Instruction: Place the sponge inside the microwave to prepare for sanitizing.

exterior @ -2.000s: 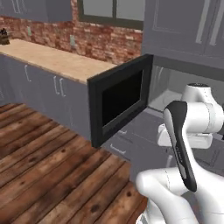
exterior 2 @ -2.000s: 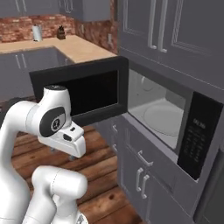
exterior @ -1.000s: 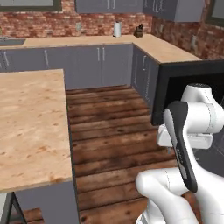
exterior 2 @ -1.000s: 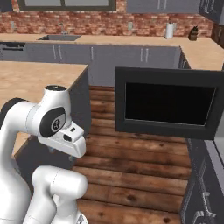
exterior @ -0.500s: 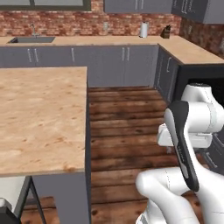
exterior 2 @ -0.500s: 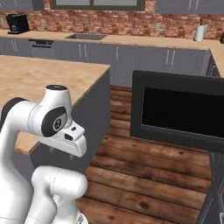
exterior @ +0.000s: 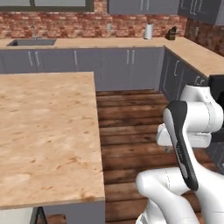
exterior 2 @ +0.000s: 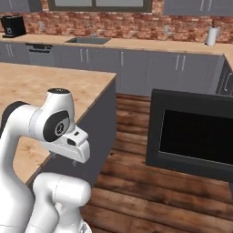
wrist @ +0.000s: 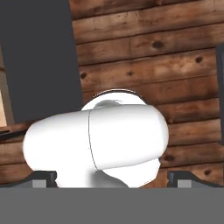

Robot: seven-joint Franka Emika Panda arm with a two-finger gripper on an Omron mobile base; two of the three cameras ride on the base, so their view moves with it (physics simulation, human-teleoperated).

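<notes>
A home kitchen is shown. A sink (exterior 2: 87,40) is set in the wooden counter (exterior 2: 136,43) below a red brick wall (exterior 2: 113,22), with grey cabinets (exterior: 109,68) under it. A coffee machine (exterior 2: 12,26) is seen left of the sink.

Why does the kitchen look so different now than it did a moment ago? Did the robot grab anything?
The base turned away from the microwave, so the whole picture slid. The microwave door, near before, now sits off to the right, and the wooden island counter and the far sink have come into view. Nothing was grabbed. The gripper stayed open and empty, the arm folded the same way, the door still open.
</notes>
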